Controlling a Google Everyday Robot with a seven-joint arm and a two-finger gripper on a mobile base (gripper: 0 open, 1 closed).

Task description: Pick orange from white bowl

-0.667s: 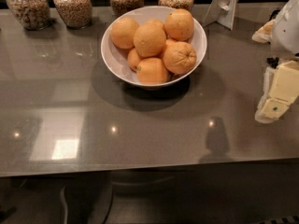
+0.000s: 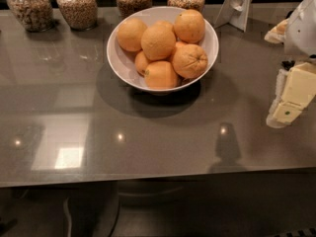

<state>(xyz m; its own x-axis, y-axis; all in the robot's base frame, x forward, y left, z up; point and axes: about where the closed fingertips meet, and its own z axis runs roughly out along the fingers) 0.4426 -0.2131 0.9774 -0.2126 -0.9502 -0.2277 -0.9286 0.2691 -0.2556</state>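
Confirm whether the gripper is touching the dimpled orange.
Apart. The camera view shows the gripper at the right edge, with a stretch of table between it and the bowl holding the orange.

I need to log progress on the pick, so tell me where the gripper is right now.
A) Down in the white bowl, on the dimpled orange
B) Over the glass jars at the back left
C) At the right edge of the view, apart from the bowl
C: the gripper hangs at the right edge of the view, with bare tabletop between it and the white bowl. The orange with the stem dimple lies in the bowl, untouched.
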